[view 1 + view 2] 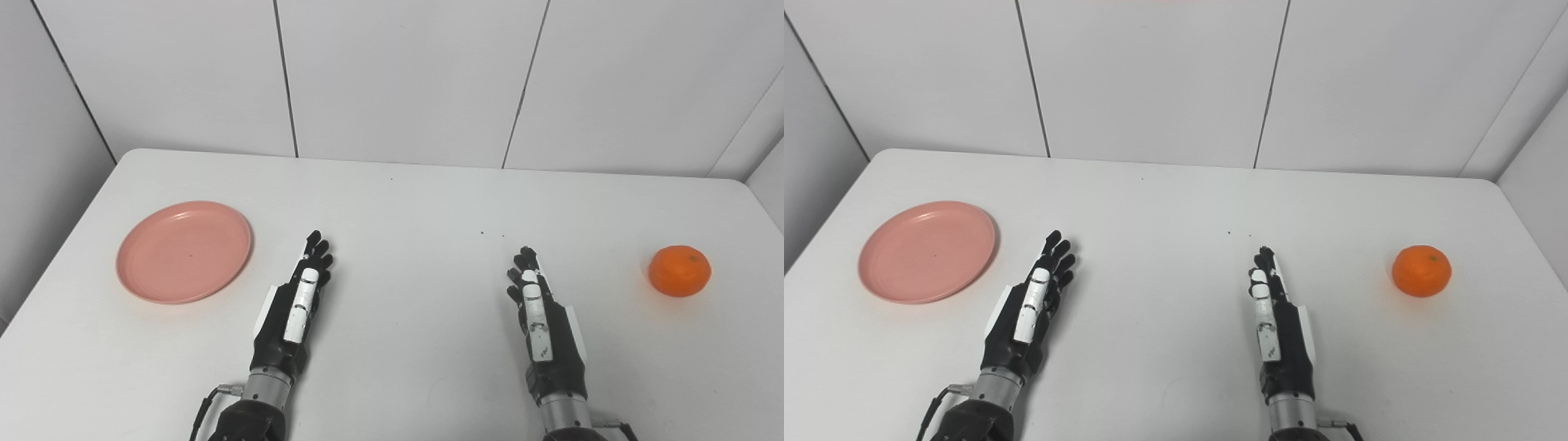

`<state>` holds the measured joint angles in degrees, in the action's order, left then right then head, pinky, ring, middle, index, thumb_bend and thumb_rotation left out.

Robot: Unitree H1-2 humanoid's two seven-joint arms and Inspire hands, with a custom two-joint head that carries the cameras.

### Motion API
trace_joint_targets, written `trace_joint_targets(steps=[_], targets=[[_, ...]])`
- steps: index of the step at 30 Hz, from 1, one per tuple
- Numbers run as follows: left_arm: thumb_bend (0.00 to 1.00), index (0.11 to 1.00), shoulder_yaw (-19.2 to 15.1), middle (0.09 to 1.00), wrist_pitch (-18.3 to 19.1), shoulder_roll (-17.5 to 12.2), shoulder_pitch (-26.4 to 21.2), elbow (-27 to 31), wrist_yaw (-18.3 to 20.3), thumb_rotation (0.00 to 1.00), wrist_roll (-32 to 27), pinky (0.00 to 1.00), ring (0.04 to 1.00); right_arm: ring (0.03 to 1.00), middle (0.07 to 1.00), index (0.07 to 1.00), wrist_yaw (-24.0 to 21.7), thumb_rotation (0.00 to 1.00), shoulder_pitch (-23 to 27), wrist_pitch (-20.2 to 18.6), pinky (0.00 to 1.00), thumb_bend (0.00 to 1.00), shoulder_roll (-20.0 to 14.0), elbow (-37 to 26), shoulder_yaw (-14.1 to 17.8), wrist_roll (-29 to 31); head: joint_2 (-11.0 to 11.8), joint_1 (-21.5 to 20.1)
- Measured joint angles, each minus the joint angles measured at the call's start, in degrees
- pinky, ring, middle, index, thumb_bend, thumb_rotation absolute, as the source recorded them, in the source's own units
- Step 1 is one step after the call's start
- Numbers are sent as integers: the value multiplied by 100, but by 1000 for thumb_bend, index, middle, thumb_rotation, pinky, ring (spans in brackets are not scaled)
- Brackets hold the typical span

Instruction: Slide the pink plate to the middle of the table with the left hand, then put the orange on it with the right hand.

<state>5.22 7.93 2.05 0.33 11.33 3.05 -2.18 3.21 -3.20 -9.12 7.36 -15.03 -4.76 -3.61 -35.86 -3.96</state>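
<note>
A pink plate (184,251) lies flat on the left side of the white table, with nothing on it. An orange (680,271) sits alone near the right edge. My left hand (296,306) rests low over the table just right of the plate, fingers stretched forward, open and holding nothing, a short gap from the plate's rim. Left of the orange, well apart from it, my right hand (539,312) is likewise open with straight fingers.
The white table (404,202) ends at a white panelled wall (392,73) at the back. Bare tabletop lies between the two hands. A few small dark specks (490,234) mark the surface near the middle.
</note>
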Motion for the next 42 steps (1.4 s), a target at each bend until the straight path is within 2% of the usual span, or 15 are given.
trace_joint_targets(steps=[42], targets=[[430,999,7,1000,0,0,4,-1,-1,1000,3,983,982,944,958,962,3,1000,-6,0,947,230,0,0,-6,-27,9,9]])
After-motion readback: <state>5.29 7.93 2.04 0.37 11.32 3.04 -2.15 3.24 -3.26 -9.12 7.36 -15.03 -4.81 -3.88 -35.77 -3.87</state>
